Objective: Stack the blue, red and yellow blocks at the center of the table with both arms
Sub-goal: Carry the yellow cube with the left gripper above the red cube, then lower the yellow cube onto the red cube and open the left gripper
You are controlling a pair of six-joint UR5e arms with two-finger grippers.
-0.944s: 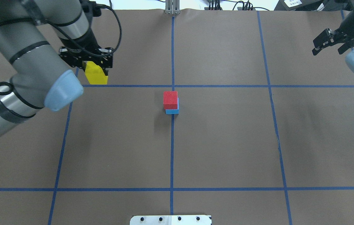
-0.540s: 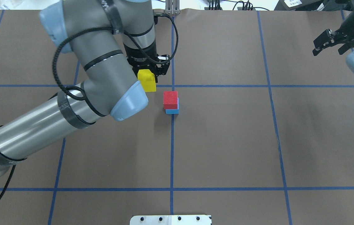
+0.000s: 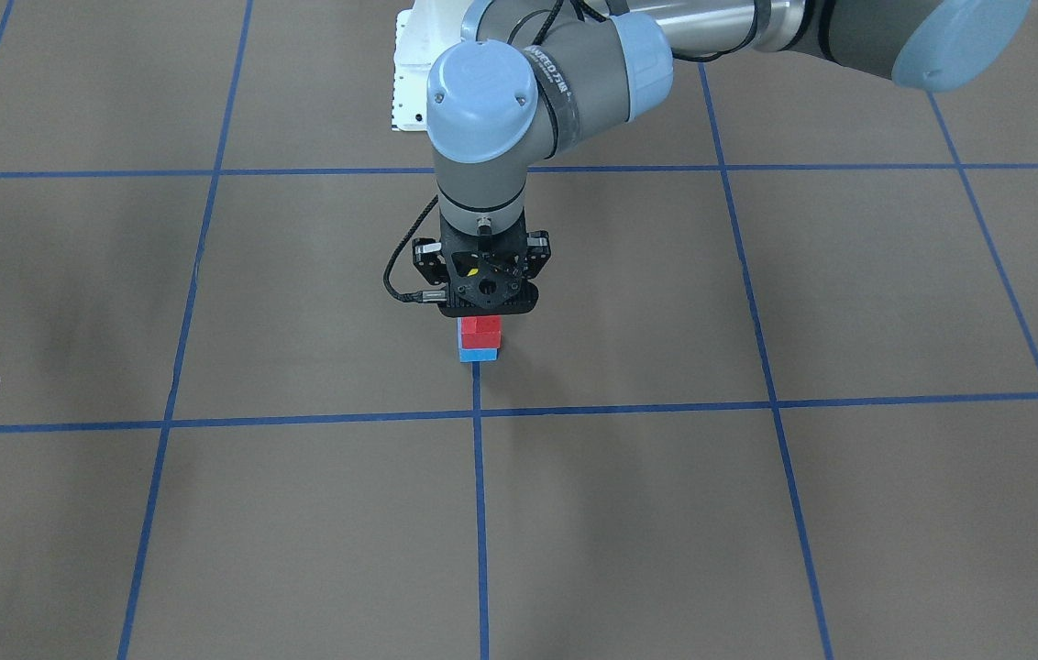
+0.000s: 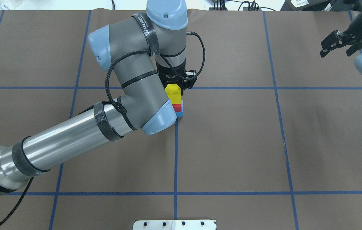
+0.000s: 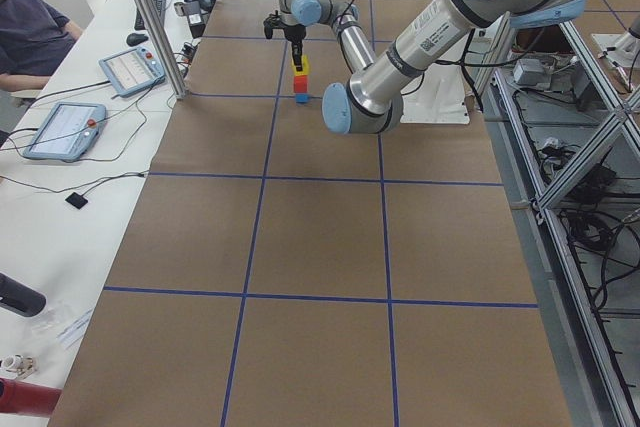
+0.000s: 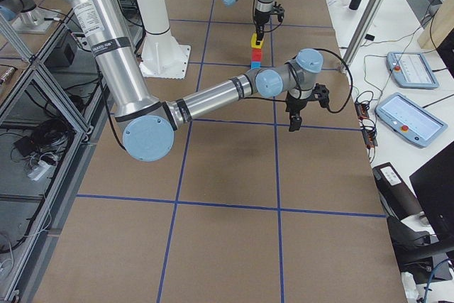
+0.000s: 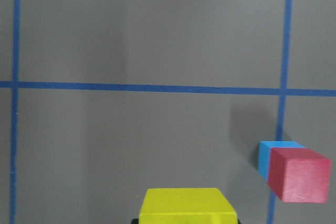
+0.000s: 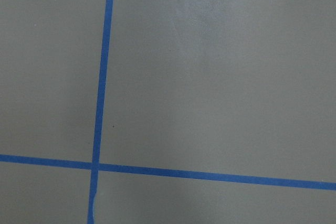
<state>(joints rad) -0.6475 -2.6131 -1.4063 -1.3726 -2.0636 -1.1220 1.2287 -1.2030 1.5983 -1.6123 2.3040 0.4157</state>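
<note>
My left gripper is shut on the yellow block and holds it right over the stack at the table's centre. There the red block sits on the blue block. I cannot tell whether yellow touches red. In the front view the left gripper hides the yellow block above the red block and blue block. The left wrist view shows the yellow block held at the bottom edge, with the red block to its right. My right gripper is open and empty at the far right.
Brown paper with a blue tape grid covers the table. A white base plate lies at the near edge. Operator tablets lie on the side bench beyond the table's far edge.
My left arm has carried the yellow block rightward from the far left to directly over the red and blue stack. The right arm has not moved.
</note>
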